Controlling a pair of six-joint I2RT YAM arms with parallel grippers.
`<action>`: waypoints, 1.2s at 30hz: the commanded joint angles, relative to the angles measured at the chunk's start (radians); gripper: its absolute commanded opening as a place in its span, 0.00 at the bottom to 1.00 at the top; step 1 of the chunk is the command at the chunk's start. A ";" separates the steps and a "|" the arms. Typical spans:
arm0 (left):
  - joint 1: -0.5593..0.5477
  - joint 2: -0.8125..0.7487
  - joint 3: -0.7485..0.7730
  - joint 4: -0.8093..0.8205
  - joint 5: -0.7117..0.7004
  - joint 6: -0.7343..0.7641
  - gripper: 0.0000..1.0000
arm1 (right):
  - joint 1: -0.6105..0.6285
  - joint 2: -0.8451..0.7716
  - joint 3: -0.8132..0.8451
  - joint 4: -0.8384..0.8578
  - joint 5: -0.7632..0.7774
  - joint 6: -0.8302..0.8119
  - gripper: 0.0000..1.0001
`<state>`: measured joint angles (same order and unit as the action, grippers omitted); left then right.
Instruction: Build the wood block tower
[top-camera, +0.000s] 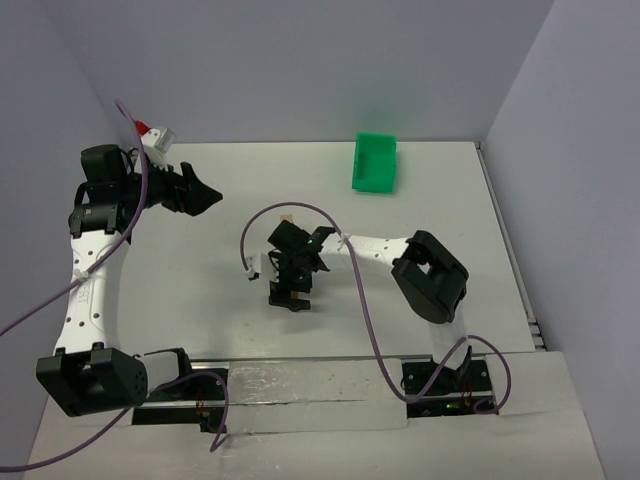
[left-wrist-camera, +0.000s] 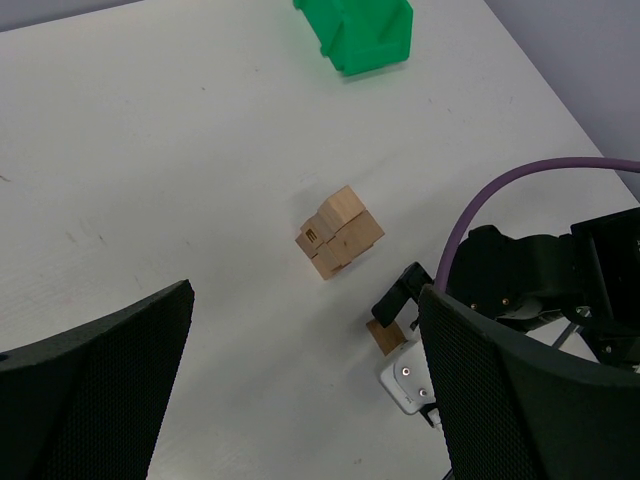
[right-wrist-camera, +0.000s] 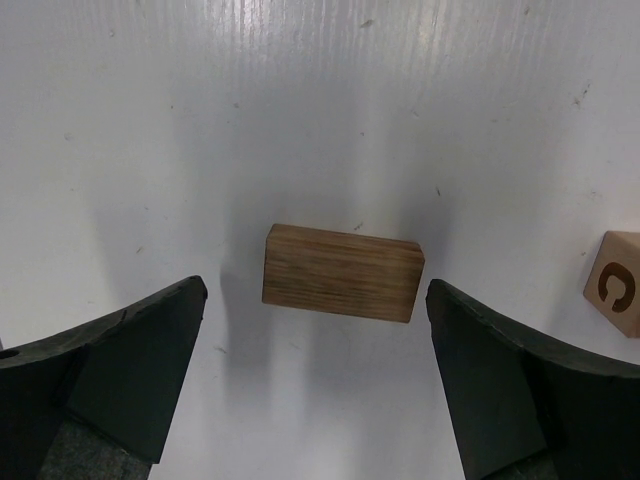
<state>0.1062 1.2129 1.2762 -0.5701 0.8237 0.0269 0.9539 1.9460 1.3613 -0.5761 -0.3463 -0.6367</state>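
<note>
The right gripper (right-wrist-camera: 316, 290) hung over the white table (top-camera: 480, 230), pointing down, its jaws spread wide and grasping nothing. A flat, oblong wood block (right-wrist-camera: 342, 272) lay on the table between the two fingers and clear of both. At the right edge of the right wrist view a lettered cube (right-wrist-camera: 615, 283) rested on the table outside the jaws. The left gripper (top-camera: 210, 198) was raised at the far left of the table, well apart from the blocks, its jaws likewise released and empty. A small cluster of wood blocks (left-wrist-camera: 340, 235) stood pressed together near the table's centre, just beyond the right gripper. The green bin (top-camera: 375, 163) sat at the far edge, well apart from the cluster.
</note>
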 joint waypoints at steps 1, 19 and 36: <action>0.004 0.002 0.045 0.032 0.024 -0.004 0.99 | 0.009 0.026 0.054 -0.004 0.010 0.015 0.97; 0.004 0.011 0.041 0.032 0.024 0.004 0.99 | 0.009 0.051 0.055 0.007 0.016 0.017 0.78; 0.004 0.002 0.037 0.031 0.023 0.016 0.99 | 0.008 -0.066 0.085 -0.078 -0.026 0.018 0.51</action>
<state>0.1062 1.2255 1.2762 -0.5705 0.8238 0.0310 0.9558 1.9858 1.3825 -0.5859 -0.3318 -0.6186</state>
